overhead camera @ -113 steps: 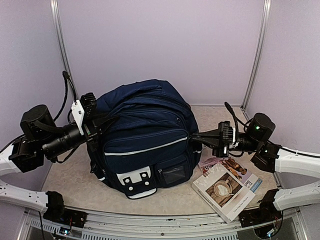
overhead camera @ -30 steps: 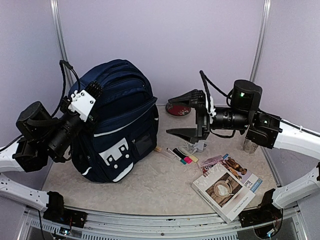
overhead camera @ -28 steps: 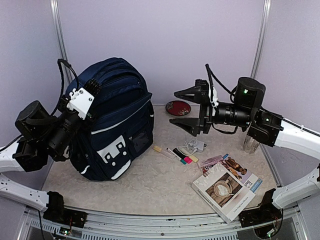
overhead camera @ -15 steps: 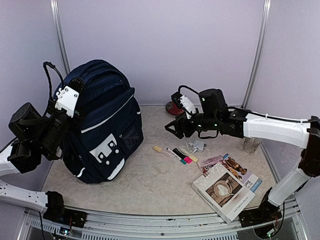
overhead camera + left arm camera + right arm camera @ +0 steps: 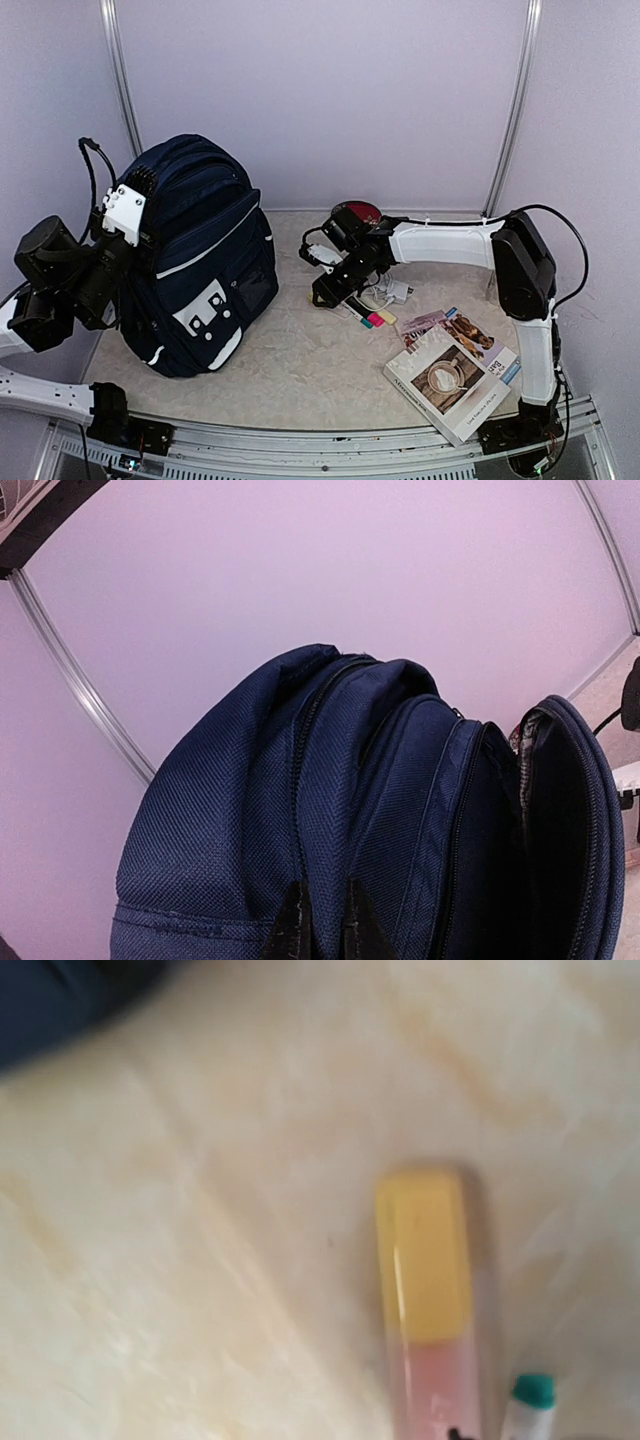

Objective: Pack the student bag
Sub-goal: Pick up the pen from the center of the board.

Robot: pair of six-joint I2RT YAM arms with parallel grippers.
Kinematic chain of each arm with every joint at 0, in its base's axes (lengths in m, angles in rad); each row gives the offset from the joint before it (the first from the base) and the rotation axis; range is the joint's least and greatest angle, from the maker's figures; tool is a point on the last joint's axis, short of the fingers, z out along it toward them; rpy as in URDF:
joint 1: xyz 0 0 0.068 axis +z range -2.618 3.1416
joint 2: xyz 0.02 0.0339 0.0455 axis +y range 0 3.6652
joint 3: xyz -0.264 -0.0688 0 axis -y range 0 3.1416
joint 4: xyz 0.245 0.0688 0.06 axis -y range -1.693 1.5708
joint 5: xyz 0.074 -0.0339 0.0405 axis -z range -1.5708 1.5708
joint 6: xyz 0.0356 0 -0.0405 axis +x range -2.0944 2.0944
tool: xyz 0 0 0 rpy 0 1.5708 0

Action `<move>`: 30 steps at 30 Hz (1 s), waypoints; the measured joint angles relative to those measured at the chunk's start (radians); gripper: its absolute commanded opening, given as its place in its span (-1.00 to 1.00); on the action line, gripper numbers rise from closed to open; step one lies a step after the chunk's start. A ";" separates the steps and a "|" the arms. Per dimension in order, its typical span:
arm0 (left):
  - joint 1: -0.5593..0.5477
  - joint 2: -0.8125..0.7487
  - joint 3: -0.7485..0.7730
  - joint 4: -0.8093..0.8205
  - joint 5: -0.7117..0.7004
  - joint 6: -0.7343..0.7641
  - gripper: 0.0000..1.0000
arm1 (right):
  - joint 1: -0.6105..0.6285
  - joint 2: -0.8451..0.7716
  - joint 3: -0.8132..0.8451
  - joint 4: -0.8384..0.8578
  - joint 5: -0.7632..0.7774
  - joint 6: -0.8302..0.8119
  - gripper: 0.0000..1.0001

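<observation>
Just one student bag (image 5: pixel 200 260), one red dish (image 5: pixel 358 211)

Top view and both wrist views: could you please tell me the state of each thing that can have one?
Bag: upright, one zip pocket gaping open.
Left gripper: shut on the Bag's top.
Right gripper: down low, opening unclear.
Pen: yellow cap on, lying flat.
Book: closed, lying flat.
</observation>
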State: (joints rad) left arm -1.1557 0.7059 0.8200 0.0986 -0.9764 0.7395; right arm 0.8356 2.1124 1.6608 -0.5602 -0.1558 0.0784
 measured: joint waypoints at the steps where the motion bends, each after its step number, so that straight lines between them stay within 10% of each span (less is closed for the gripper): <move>1: 0.000 0.002 0.000 -0.008 0.002 -0.005 -1.00 | 0.000 0.014 0.006 -0.015 0.001 -0.003 0.05; 22: 0.001 -0.011 0.000 -0.041 0.053 -0.052 -1.00 | 0.000 0.182 0.164 -0.169 0.082 -0.044 -0.14; 30: 0.001 -0.012 0.000 -0.045 0.058 -0.055 -1.00 | 0.001 0.199 0.206 -0.217 0.118 -0.048 -0.77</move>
State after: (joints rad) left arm -1.1549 0.6937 0.8200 0.0532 -0.9188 0.6842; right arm 0.8368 2.3112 1.8664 -0.7769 -0.0380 0.0303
